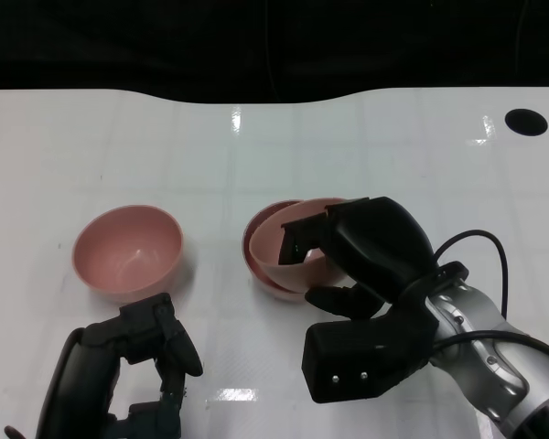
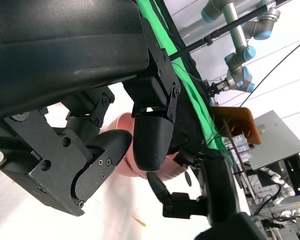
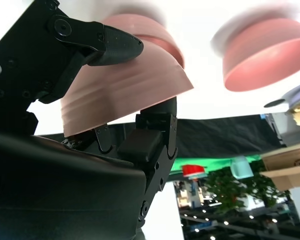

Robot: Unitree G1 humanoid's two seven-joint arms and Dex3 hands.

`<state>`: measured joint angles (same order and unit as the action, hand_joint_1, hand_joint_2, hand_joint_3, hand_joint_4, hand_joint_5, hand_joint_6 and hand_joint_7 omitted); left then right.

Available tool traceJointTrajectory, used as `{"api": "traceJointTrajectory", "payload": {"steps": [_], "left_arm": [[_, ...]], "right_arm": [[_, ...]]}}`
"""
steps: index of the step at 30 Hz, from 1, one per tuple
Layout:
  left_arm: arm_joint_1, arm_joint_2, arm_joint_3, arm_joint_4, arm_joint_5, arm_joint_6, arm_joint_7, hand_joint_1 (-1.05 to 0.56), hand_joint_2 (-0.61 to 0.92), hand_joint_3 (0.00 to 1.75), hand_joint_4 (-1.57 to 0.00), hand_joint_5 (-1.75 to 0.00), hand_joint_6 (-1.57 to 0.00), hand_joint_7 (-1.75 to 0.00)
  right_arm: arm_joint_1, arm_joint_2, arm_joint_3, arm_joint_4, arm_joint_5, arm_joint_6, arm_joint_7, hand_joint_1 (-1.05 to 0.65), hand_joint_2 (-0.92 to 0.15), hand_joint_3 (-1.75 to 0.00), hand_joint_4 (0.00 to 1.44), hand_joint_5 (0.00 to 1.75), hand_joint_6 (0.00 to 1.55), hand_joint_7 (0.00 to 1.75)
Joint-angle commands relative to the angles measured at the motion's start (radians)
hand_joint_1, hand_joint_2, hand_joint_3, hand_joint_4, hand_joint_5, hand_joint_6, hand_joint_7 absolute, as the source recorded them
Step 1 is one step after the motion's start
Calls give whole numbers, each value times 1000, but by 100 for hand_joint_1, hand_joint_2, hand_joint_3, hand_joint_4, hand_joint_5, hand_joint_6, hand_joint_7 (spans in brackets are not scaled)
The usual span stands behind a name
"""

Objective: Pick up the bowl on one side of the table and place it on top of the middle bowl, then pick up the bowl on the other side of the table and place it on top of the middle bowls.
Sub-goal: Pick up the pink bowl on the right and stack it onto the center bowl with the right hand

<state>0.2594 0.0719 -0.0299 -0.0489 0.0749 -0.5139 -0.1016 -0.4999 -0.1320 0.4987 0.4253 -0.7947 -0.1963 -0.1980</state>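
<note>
Three pink bowls are in play. The left bowl [image 1: 128, 249] stands upright on the white table [image 1: 393, 165], alone. My right hand [image 1: 371, 251] grips the wall of a second bowl [image 1: 276, 249], which is tilted and partly inside the middle bowl [image 1: 276, 285]. In the right wrist view the fingers [image 3: 105, 42] pinch the held bowl [image 3: 125, 95], with the middle bowl [image 3: 155, 32] just behind it and the left bowl [image 3: 270, 55] blurred farther off. My left hand [image 1: 133, 366] hangs low near the table's front edge, short of the left bowl, holding nothing. Its fingers [image 2: 150, 135] are closed in front of a pink bowl [image 2: 121, 162].
Two dark round holes [image 1: 526, 121] sit at the table's far corners. A black backdrop lies beyond the far edge. The left wrist view shows a green cloth [image 2: 190, 95], a grey robot arm [image 2: 237, 55] and room clutter away from the table.
</note>
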Motion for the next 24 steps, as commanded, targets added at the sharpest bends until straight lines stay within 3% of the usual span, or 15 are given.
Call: {"api": "traceJointTrajectory", "payload": {"steps": [1,5,8,9,10,11,12,13,15,17,19,22,24], "left_arm": [[11,4,3,-19,9,5,13,-7,26,155,-88,-173,-87,-150],[14,5,2,-17,10,-5,14,-6,27,155,-88,-173,-86,-151],[14,6,2,-17,9,-7,13,-6,27,155,-88,-173,-86,-151],[14,6,2,-17,11,-7,14,-6,27,155,-88,-173,-86,-152],[14,6,2,-18,11,-7,14,-6,27,155,-89,-173,-86,-152],[15,6,2,-20,13,-5,15,-6,26,155,-89,-173,-86,-152],[15,6,2,-22,14,-4,16,-6,26,155,-89,-173,-86,-152],[16,6,2,-22,15,-3,16,-6,26,156,-89,-173,-86,-152],[17,5,2,-24,15,0,16,-5,26,156,-89,-173,-86,-152],[16,5,1,-25,16,2,15,-5,26,157,-89,-173,-86,-152],[17,4,0,-25,14,4,15,-5,26,157,-89,-173,-87,-152],[15,2,-1,-23,18,4,17,-6,25,157,-89,-173,-86,-152],[14,1,-1,-22,15,4,17,-7,25,157,-89,-173,-86,-151]], "right_arm": [[-27,5,5,65,2,-24,-51,-18,-41,-94,96,175,116,34],[-41,22,12,140,10,-27,-77,-21,-53,-70,96,175,120,21],[-45,40,11,198,19,-59,-135,-20,-57,-66,94,175,124,20],[-46,47,13,217,17,-68,-161,-20,-49,-92,92,175,116,51],[-48,51,15,229,14,-74,-180,-21,-45,-103,89,175,100,81],[-49,55,18,237,11,-74,-190,-22,-44,-108,87,175,91,97],[-51,57,22,242,8,-73,-195,-23,-46,-99,82,165,84,96],[-53,59,26,243,4,-63,-188,-26,-52,-84,73,151,76,84],[-57,59,35,244,-4,-51,-179,-29,-66,-60,67,131,74,55],[-63,54,49,251,-18,-58,-190,-35,-79,-35,55,92,66,25],[-70,47,63,260,-33,-72,-216,-46,-89,-17,39,68,57,9],[-73,34,76,245,-50,-72,-211,-57,-92,-16,25,59,47,1],[-74,22,88,226,-65,-68,-195,-62,-92,-19,15,62,41,1]]}}
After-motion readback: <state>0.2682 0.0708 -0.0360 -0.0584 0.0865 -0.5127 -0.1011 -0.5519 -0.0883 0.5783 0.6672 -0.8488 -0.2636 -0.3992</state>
